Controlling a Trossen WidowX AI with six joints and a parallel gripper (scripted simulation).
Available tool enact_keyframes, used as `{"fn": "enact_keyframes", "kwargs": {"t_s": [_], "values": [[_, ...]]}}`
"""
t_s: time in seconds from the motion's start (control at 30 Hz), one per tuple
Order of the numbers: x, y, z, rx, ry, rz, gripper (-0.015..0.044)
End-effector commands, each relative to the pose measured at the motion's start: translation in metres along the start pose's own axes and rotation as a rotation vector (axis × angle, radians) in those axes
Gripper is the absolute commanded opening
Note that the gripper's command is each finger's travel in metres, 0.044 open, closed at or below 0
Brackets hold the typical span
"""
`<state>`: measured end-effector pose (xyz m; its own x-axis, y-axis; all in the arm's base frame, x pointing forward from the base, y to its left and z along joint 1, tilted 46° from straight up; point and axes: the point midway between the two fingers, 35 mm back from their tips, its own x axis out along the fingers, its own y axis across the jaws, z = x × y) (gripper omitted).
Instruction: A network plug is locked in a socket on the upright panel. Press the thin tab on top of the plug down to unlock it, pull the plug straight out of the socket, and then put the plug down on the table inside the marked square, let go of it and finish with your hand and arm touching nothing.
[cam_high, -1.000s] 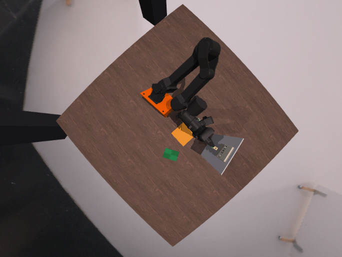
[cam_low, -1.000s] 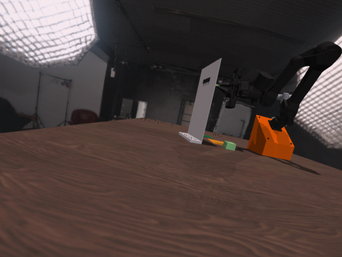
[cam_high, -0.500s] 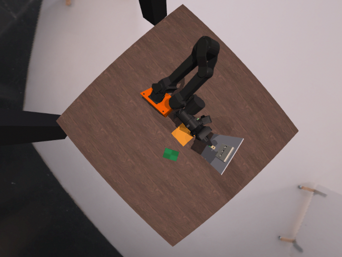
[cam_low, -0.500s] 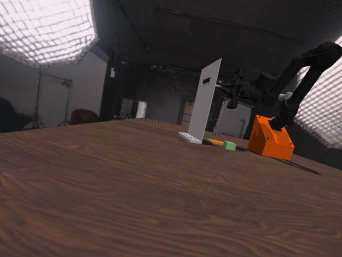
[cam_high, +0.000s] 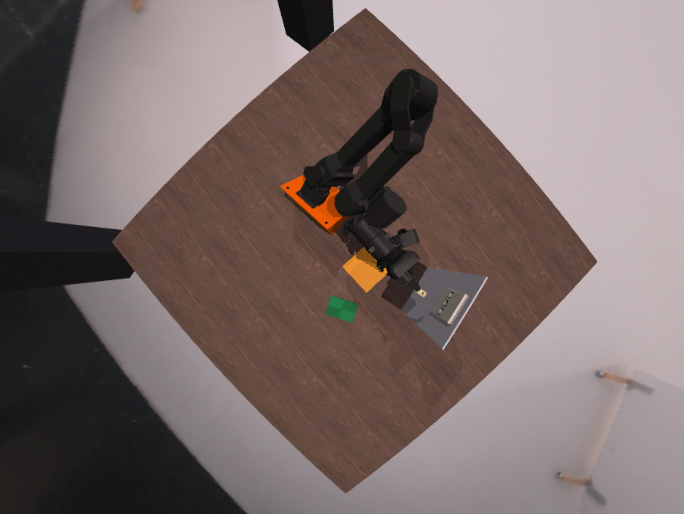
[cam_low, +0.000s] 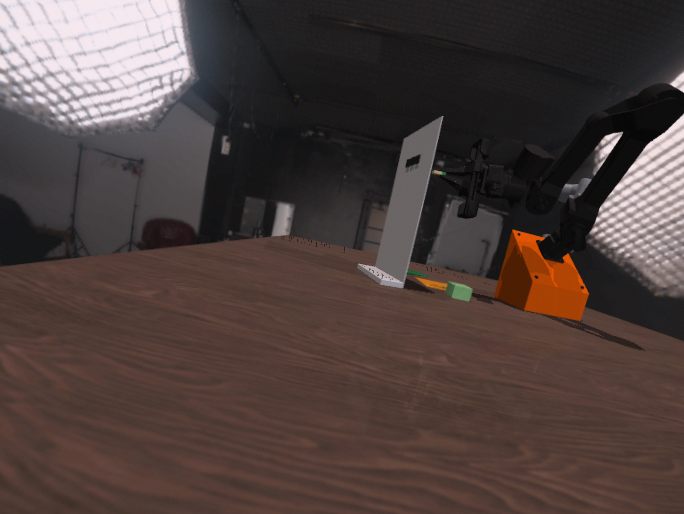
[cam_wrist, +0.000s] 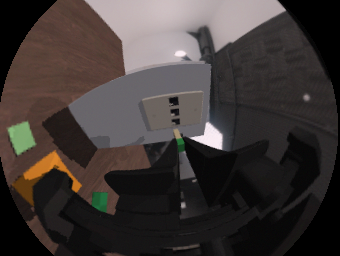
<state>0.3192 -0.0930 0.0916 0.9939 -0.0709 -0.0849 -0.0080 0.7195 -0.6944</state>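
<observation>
My gripper (cam_high: 417, 289) (cam_low: 445, 174) (cam_wrist: 178, 140) is shut on the network plug (cam_high: 421, 292) (cam_low: 438, 172) (cam_wrist: 177, 134), a small cream and green piece. The plug is out of the socket plate (cam_high: 448, 309) (cam_wrist: 157, 112), in front of the upright grey panel (cam_high: 470, 281) (cam_low: 395, 221) (cam_wrist: 110, 107), with a gap between them. The plate shows three dark openings. The plug is high above the table. An orange square (cam_high: 362, 279) (cam_low: 431, 283) (cam_wrist: 50, 162) lies flat on the table, partly shadowed, below and behind the gripper on the arm's side.
A green patch (cam_high: 341, 308) (cam_low: 416, 273) (cam_wrist: 100, 201) lies flat beside the orange square. A light green block (cam_low: 458, 291) (cam_wrist: 21, 137) stands on the table near the orange square. The arm's orange base (cam_low: 552, 295) stands beyond them. The panel's white foot (cam_low: 381, 275) rests on the table.
</observation>
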Motion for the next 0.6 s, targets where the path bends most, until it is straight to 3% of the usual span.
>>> {"fn": "enact_keyframes", "kwargs": {"t_s": [0.0,0.57], "values": [[-0.004,-0.001,0.000,-0.006,-0.004,0.002,0.0000],[-0.012,-0.034,-0.002,-0.002,-0.016,-0.014,0.0000]]}}
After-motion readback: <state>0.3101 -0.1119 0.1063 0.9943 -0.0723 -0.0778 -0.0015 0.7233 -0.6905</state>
